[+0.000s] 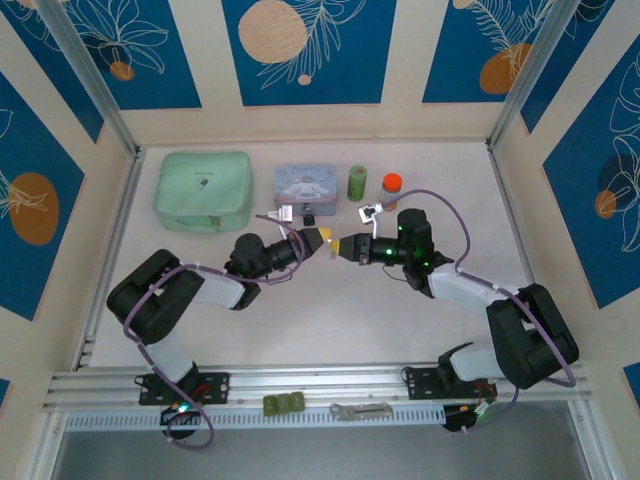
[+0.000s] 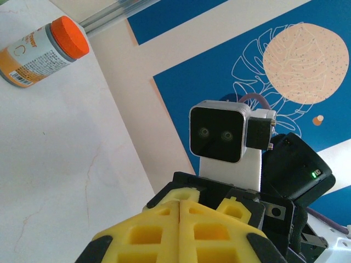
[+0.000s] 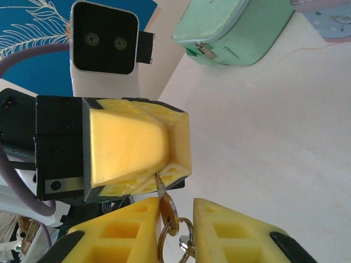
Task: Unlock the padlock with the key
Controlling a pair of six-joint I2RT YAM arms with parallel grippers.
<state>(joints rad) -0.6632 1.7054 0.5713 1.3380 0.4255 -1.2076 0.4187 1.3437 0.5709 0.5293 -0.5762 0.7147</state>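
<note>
At the middle of the table (image 1: pixel 330 330) the two grippers meet tip to tip, above the surface. The left gripper (image 1: pixel 318 240) has its fingers pressed together on the blade of the key (image 3: pixel 166 211), which juts out from their tips. The right gripper (image 1: pixel 338 246) has its fingers a little apart, one on either side of the key's head; whether they pinch it cannot be told. Behind both arms, near the back wall, stand a pouch (image 1: pixel 203 188), a tin (image 1: pixel 305 184), a green bottle (image 1: pixel 357 182) and an orange-capped bottle (image 1: pixel 391 188).
</note>
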